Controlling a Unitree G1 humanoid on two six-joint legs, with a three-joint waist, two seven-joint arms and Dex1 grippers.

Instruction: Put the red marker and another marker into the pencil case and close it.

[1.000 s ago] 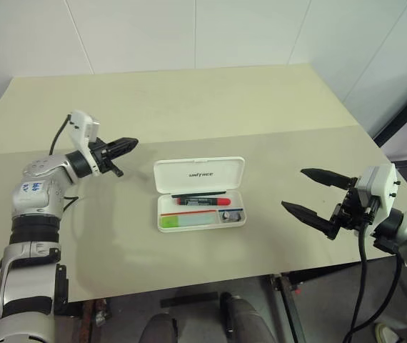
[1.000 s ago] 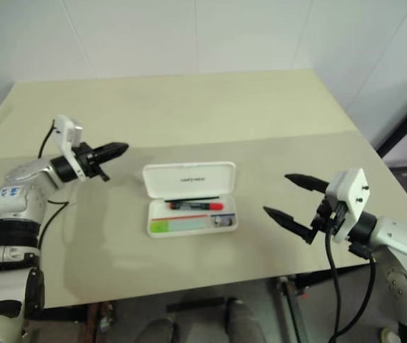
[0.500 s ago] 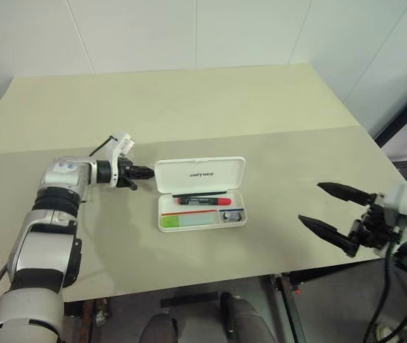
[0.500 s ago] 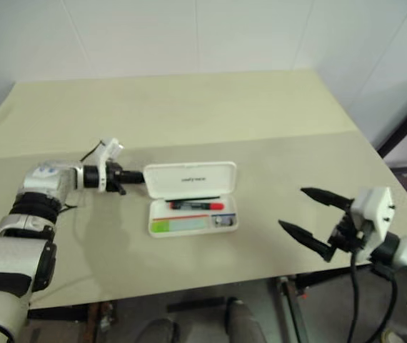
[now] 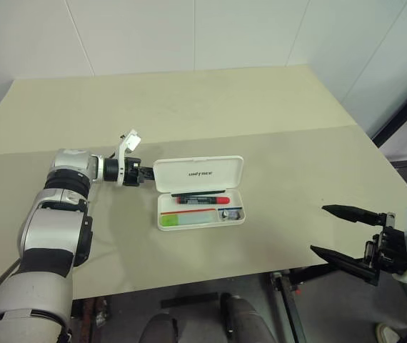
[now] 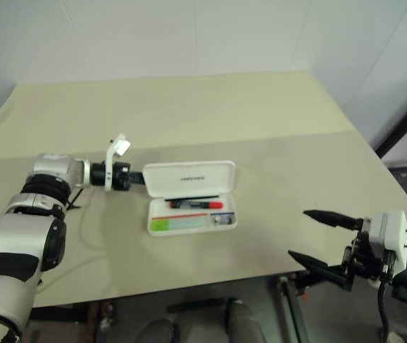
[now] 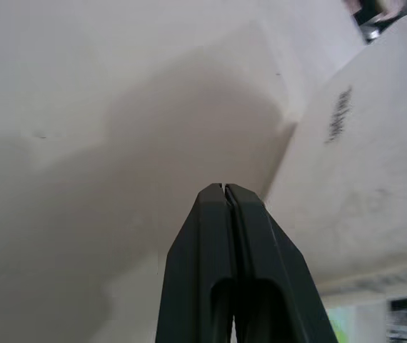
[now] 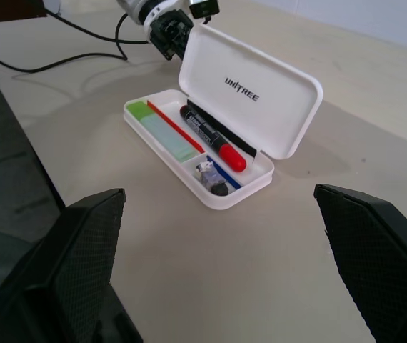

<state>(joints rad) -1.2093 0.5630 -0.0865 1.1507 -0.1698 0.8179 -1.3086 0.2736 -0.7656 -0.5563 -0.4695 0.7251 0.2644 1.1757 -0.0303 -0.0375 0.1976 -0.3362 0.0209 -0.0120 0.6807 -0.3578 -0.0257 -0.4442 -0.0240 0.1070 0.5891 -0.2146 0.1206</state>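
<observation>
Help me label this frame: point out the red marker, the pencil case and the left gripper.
red marker [image 5: 202,201], left eye view, black barrel.
pencil case [image 5: 198,174], left eye view, open lid.
left gripper [image 7: 225,189], left wrist view, shut fingertips.

Bright, even overhead light; soft shadows; blurry left-wrist close-up.

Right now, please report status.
Left gripper shut beside raised lid. Right gripper open, apart. White plastic pencil case open, red-capped marker inside. Nothing in the way.

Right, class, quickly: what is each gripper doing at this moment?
Left gripper: fingers shut, empty, tip at the open lid edge of the flat white plastic pencil case.
Right gripper: fingers open, holding nothing.
</observation>
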